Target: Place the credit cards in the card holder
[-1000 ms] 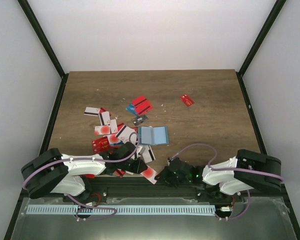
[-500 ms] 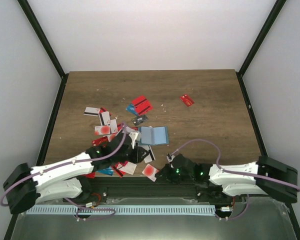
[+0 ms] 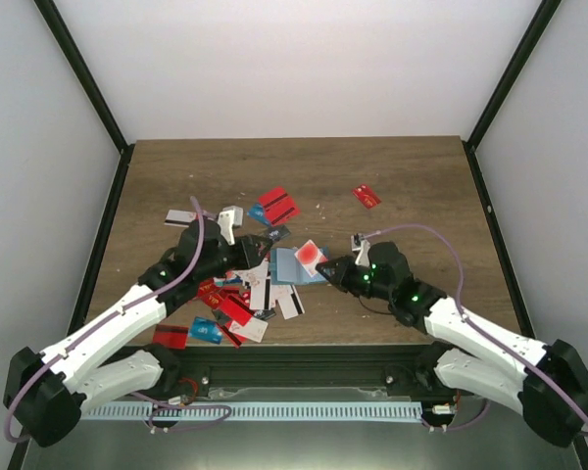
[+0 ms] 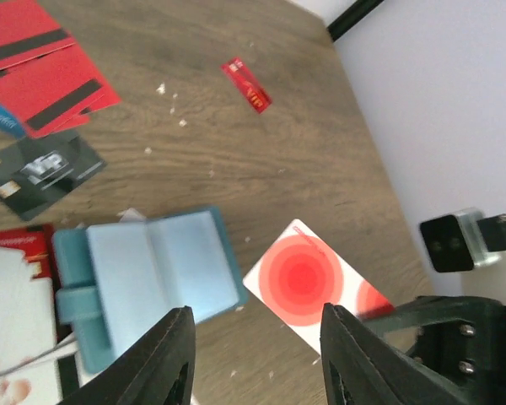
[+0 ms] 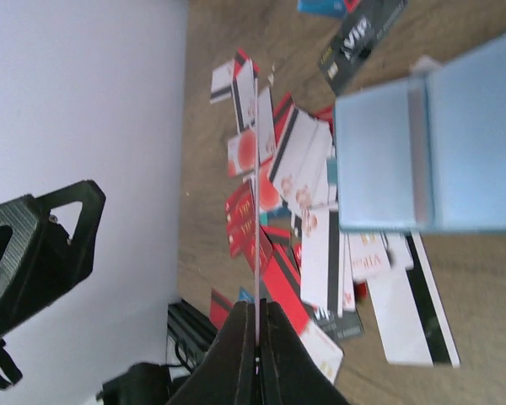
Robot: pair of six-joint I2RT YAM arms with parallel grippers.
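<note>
Card, white plastic rect. w/ red dot (image 4: 308, 283): moved from near-edge pile to right edge of open teal-blue folding card holder (image 4: 148, 274), clamped edgewise in right gripper (image 5: 257, 325); left gripper (image 4: 255, 321) widening, empty, over holder; left grip on card next.

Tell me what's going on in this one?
The right pincer is shut on a white card with red circles, holding it at the right edge of the open card holder on the table. The left pincer hangs open near the holder, holding nothing. The holder's pockets look empty, and most credit cards lie scattered to its left.
</note>
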